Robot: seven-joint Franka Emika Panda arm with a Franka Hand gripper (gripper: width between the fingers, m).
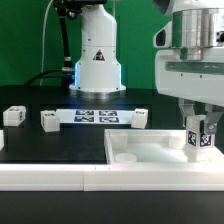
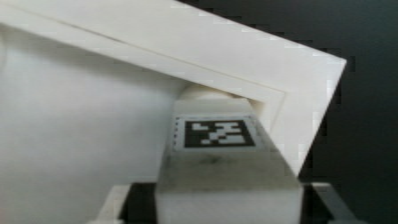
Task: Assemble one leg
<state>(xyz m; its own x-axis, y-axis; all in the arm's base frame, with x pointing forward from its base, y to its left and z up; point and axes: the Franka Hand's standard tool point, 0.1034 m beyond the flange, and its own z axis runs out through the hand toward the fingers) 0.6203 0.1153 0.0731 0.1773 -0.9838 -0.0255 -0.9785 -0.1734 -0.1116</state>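
Note:
My gripper (image 1: 200,126) is shut on a leg (image 1: 201,142), a short white square post with a black-and-white tag on its side. It holds the leg upright at the corner of the large white panel (image 1: 140,150) on the exterior view's right. In the wrist view the leg (image 2: 221,150) runs between my fingers (image 2: 135,200), and its far end sits against the panel (image 2: 89,110) just inside the raised corner rim. I cannot tell whether the leg's end is seated in a recess.
Three more legs lie on the black table: two on the exterior view's left (image 1: 13,116) (image 1: 49,120) and one nearer the middle (image 1: 141,119). The marker board (image 1: 97,116) lies between them. A white robot base (image 1: 97,60) stands behind.

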